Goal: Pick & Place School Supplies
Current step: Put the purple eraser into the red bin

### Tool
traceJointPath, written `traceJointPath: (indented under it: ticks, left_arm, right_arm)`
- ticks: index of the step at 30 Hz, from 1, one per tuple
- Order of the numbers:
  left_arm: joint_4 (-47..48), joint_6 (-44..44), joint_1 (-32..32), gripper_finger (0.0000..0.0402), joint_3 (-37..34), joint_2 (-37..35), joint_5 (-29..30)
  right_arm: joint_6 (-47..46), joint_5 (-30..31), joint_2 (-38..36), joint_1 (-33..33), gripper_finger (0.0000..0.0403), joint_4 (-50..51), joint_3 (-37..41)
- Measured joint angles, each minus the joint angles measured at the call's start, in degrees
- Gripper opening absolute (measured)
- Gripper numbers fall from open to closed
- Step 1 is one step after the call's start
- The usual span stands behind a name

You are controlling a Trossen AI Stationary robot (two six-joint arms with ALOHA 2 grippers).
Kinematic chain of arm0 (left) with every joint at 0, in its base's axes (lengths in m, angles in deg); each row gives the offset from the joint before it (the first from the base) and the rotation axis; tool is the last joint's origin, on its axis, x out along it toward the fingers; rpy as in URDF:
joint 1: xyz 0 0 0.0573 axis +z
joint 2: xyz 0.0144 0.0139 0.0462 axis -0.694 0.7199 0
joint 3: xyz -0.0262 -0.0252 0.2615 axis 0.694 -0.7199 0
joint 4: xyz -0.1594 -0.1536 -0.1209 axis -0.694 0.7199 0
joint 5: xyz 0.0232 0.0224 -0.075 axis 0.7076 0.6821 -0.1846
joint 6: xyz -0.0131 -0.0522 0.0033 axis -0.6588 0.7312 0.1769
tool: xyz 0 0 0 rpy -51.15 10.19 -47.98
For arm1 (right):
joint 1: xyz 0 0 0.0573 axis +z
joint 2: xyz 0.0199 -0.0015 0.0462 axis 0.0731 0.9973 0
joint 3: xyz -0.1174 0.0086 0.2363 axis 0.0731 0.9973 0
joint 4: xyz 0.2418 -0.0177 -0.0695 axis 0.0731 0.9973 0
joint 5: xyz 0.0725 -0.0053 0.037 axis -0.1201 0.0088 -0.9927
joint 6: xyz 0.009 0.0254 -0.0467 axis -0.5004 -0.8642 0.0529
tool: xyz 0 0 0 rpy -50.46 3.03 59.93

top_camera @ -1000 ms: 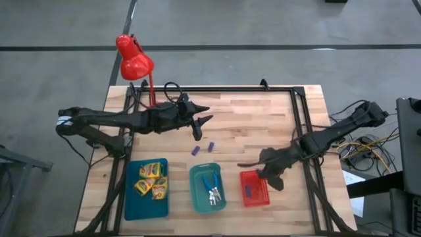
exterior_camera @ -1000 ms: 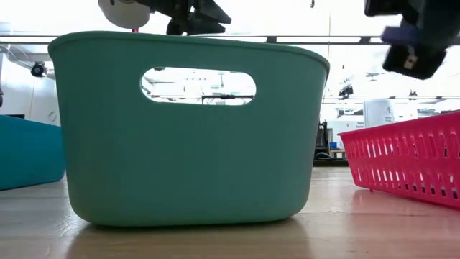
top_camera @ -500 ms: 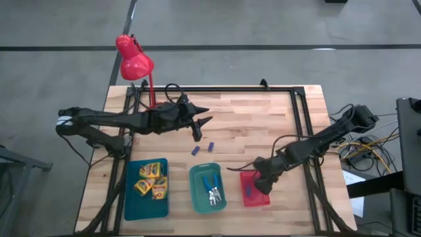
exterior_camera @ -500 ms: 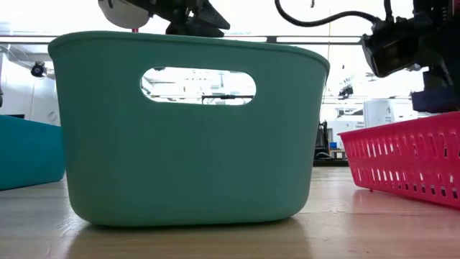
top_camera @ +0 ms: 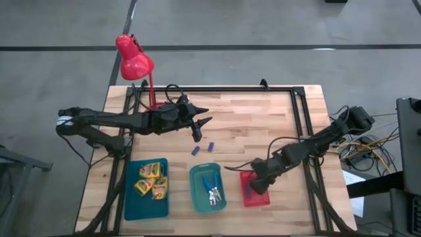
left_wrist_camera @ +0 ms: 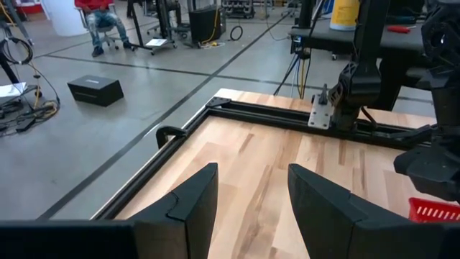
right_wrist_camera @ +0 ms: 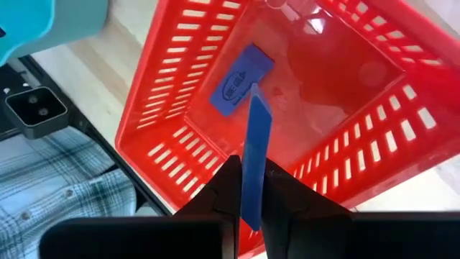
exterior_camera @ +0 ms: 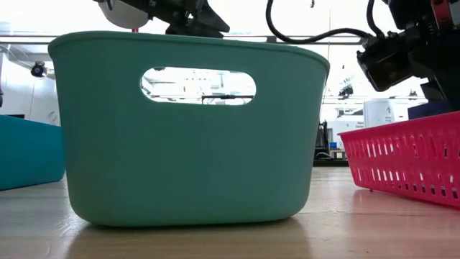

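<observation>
**A:** How far along is the sorting of the school supplies?

**B:** Well advanced, by the look of it. Several yellow-green crayon boxes (top_camera: pixel 150 179) lie in the teal tray (top_camera: pixel 128 209) at the tabletop's near left corner. The blue-handled pliers (top_camera: pixel 212 187) sit in the green basket (top_camera: pixel 196 197) at the middle of the near edge. One purple block (right_wrist_camera: pixel 242 80) lies flat on the floor of the red basket (top_camera: pixel 245 198), right of the green one.

**A:** And what is left?

**B:** Two purple blocks (top_camera: pixel 203 148) rest on bare wood near the tabletop's centre, just beside each other. A further block is in transit: the right gripper (right_wrist_camera: pixel 246 205), poised over the red basket, pinches a thin purple-blue block (right_wrist_camera: pixel 254 155) edge-on between closed fingers, ready, it seems, to drop it.

**A:** The other arm?

**B:** The left gripper (top_camera: pixel 202 121) hangs with jaws spread and empty, toward the far edge, beside the red desk lamp (top_camera: pixel 134 60).
</observation>
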Motion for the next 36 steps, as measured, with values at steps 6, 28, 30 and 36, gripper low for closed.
traceJointPath:
  ticks: [6, 28, 30, 36]
  left_arm:
    - [0.0, -0.09, 0.02, 0.0175, 0.02, 0.0, 0.02]
    - [0.0, -0.1, 0.04, 0.0175, 0.02, 0.0, 0.03]
    - [0.0, -0.11, 0.04, 0.0175, 0.02, 0.0, 0.02]
    - [1.44, -0.02, 0.04, 0.0175, 0.04, -0.02, 0.02]
  right_arm:
    - [0.08, 0.06, 0.0, -0.02, 0.0049, -0.02, 0.0]
    - [0.49, 0.09, -0.07, -0.07, 0.013, -1.33, 0.0]
    - [2.48, 0.1, -0.07, -0.32, 0.0125, -2.82, 0.0]
    - [11.18, 0.12, -0.48, -2.28, 0.0115, -11.11, 0.0]
